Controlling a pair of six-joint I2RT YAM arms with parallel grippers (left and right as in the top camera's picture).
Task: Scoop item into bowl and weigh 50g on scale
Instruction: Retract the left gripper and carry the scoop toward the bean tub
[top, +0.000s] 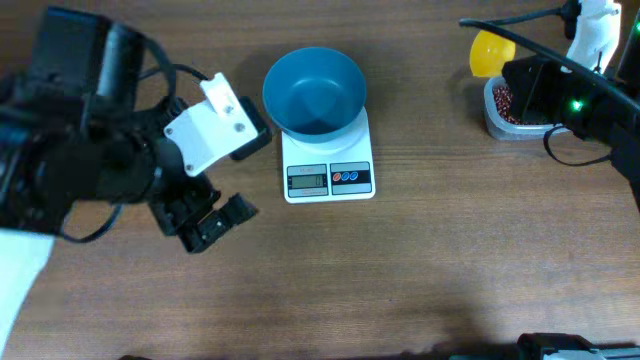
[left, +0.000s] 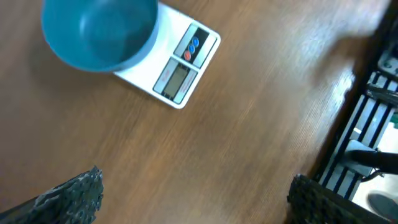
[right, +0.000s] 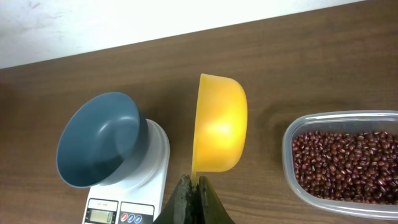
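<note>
The blue bowl (top: 314, 91) stands on the white scale (top: 328, 178) at the table's middle; both show in the left wrist view (left: 98, 31) (left: 178, 73) and the right wrist view (right: 102, 139) (right: 118, 211). The bowl looks empty. Reddish-brown beans (right: 348, 165) fill a clear tub (top: 497, 118) at the far right. My right gripper (right: 194, 190) is shut on the handle of a yellow scoop (right: 218, 124), held on its side between bowl and tub; the scoop also shows from overhead (top: 490, 52). My left gripper (left: 196, 196) is open and empty over bare table left of the scale.
The wooden table's front edge, with a dark metal frame (left: 367, 124) below it, shows at the right of the left wrist view. A white wall or surface (right: 124, 18) lies beyond the table's far edge. The left arm's body (top: 90, 140) covers the table's left side.
</note>
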